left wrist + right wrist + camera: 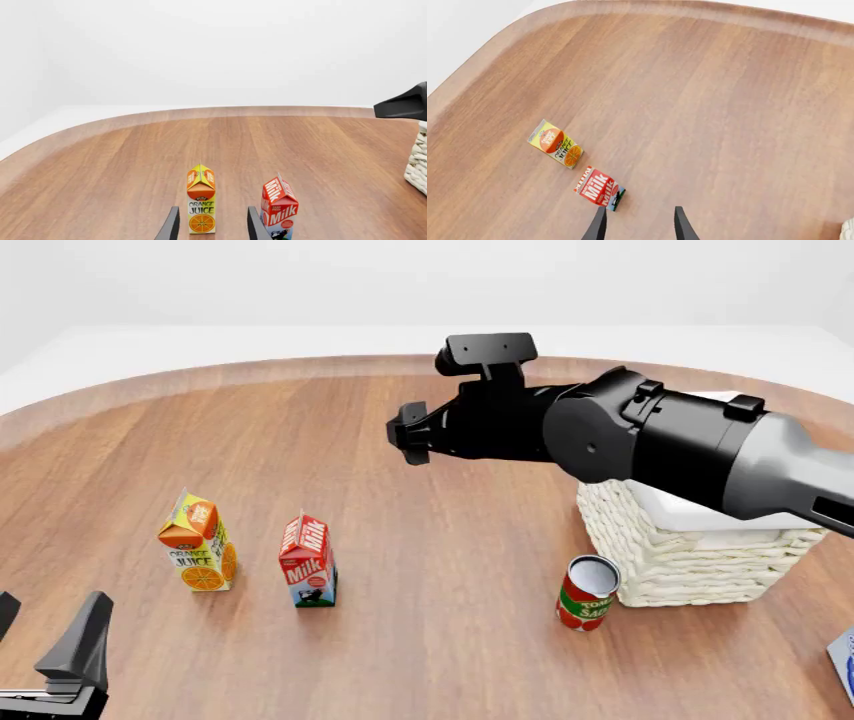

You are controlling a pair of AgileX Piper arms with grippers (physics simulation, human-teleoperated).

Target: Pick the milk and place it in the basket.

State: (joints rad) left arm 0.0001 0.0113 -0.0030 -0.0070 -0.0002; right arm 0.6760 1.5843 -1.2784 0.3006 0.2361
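The milk (308, 564) stands upright on the wooden table, left of centre, red on top with a blue-green base; it also shows in both wrist views (279, 207) (599, 188). The basket (681, 550), whitish wicker with a white liner, sits at the right, partly hidden by my right arm. High above the table's middle, well above and beyond the milk, my right gripper (407, 432) is open and empty, its fingers (679, 225) apart. At the front-left corner my left gripper (47, 632) hangs open and empty, short of the cartons, with its fingers (170, 225) spread.
An orange juice carton (198, 543) stands just left of the milk. A red tomato can (587, 592) stands against the basket's front-left corner. A blue object (843, 660) peeks in at the right edge. The table's curved far rim (267, 370) runs across the back.
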